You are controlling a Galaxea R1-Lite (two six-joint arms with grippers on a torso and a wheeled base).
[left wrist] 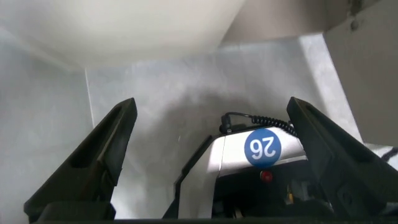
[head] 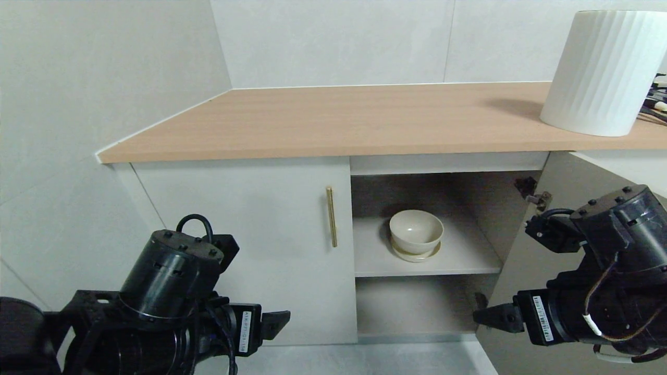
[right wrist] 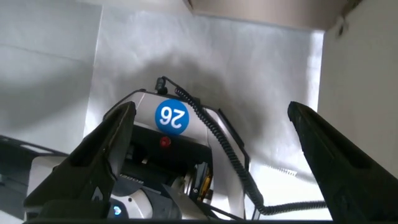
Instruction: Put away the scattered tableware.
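A cream bowl [head: 416, 230] sits upright on a matching saucer [head: 415, 254] on the middle shelf [head: 458, 258] of the open cabinet. My left gripper [head: 276, 320] hangs low in front of the shut left door, well left of and below the bowl. In the left wrist view the left gripper [left wrist: 211, 118] is open, with nothing between its fingers. My right gripper [head: 489, 316] is low beside the open right door, below and right of the bowl. The right wrist view shows the right gripper [right wrist: 211, 115] open and holding nothing.
The shut left door carries a gold handle [head: 331, 216]. The right door [head: 526, 281] stands swung open next to my right arm. A white ribbed container [head: 599, 73] stands on the wooden countertop [head: 338, 122] at the right. The bottom shelf [head: 411, 312] is bare.
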